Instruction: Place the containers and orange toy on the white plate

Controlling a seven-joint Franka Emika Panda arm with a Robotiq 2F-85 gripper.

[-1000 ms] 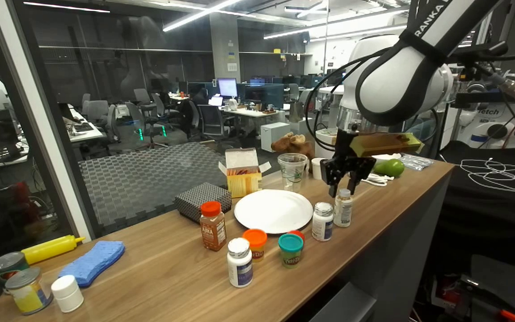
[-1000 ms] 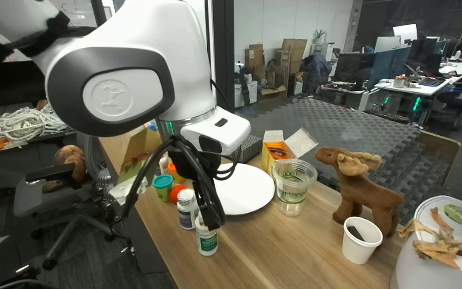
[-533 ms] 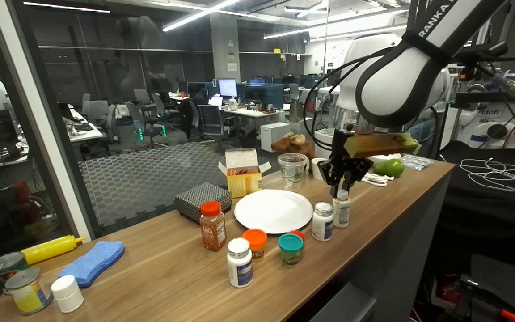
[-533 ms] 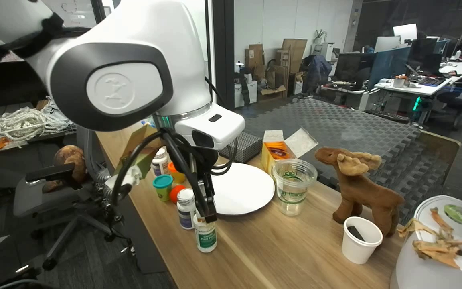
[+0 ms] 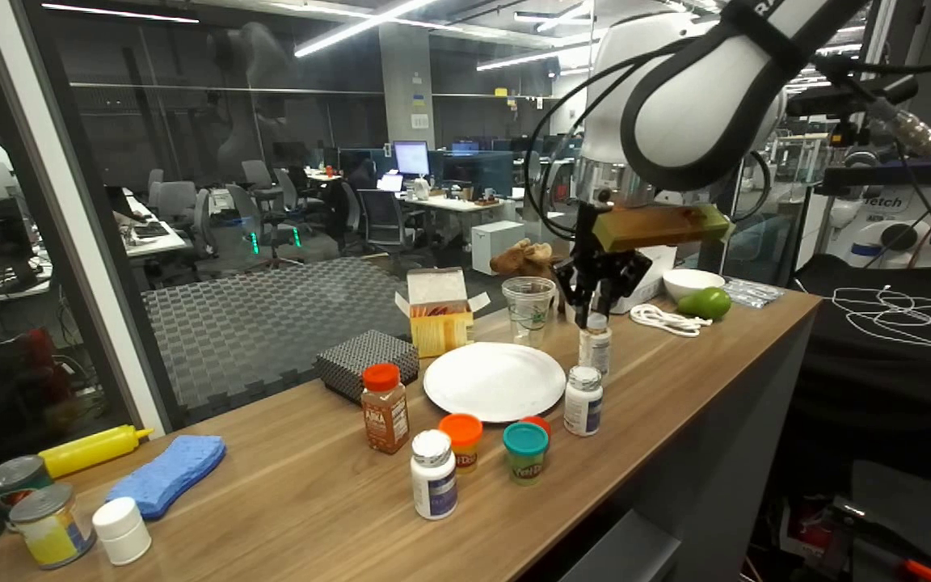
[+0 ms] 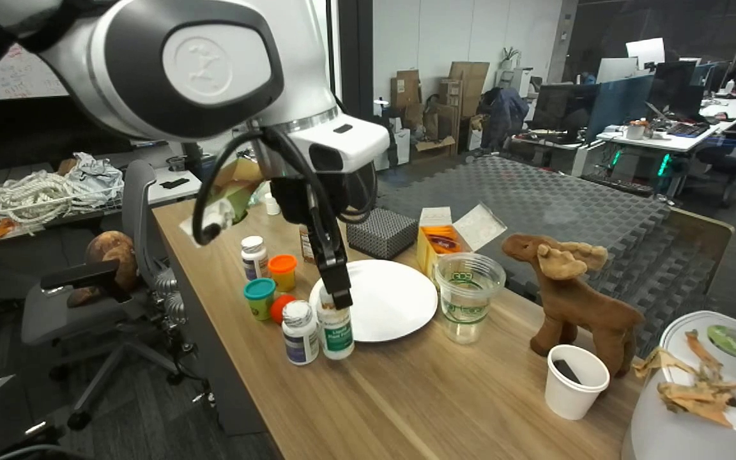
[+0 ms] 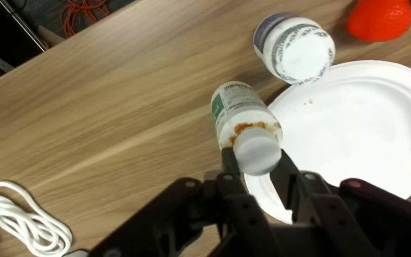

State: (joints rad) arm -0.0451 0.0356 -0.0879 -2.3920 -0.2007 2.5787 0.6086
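My gripper (image 5: 592,312) is shut on the cap of a white bottle with a green label (image 5: 595,349). The wrist view shows both fingers (image 7: 256,152) at the sides of the cap. The bottle is raised above the table, close to the white plate (image 5: 494,381), which holds no objects. A purple-labelled white bottle (image 6: 299,333) stands beside it. A teal-lidded tub (image 5: 525,457), an orange-lidded tub (image 5: 463,443) and another white bottle (image 5: 434,477) stand in front of the plate. The red-orange strawberry-like toy (image 7: 380,19) is partly hidden behind the teal-lidded tub in an exterior view (image 5: 540,423).
A red-lidded spice jar (image 5: 385,411), black mesh box (image 5: 368,364), yellow open box (image 5: 441,327) and clear cup (image 6: 467,294) surround the plate. A stuffed moose (image 6: 582,306) and white paper cup (image 6: 575,383) stand further off. A white cord (image 7: 27,221) lies on the table.
The fingers have closed on the green-labelled bottle's cap. The bottle has lifted off the table and moved with the gripper towards the plate. The other containers have not moved.
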